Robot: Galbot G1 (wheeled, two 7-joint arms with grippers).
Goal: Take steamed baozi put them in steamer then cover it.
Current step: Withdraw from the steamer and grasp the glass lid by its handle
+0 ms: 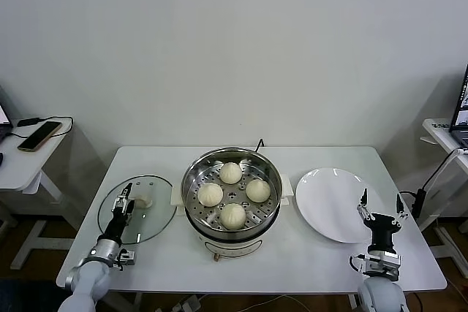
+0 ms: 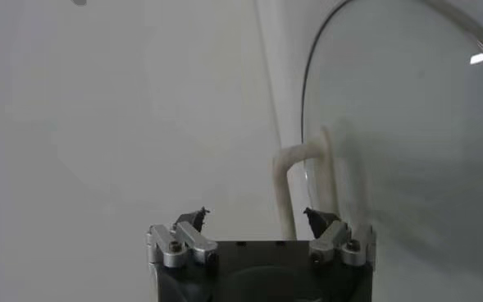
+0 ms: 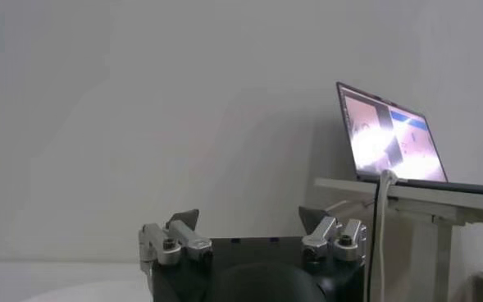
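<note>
Several cream-white steamed baozi (image 1: pixel 230 172) sit on the perforated tray inside the steel steamer (image 1: pixel 191 180) at the table's middle. The glass cover (image 1: pixel 157 206) lies flat on the table to the steamer's left, white handle (image 1: pixel 144 199) up. My left gripper (image 1: pixel 124 196) stands open just beside that handle. In the left wrist view the handle (image 2: pixel 294 176) rises ahead of the open left gripper (image 2: pixel 257 216), nearer one finger, not between the jaws. My right gripper (image 1: pixel 381 201) is open and empty at the plate's near right edge, and looks past the table (image 3: pixel 248 215).
A flat white plate (image 1: pixel 329 202) lies right of the steamer. A side table with a phone (image 1: pixel 40 135) stands at the left. A desk with an open laptop (image 3: pixel 389 135) and hanging cables stands at the right. Bare table (image 1: pixel 292 261) runs along the front edge.
</note>
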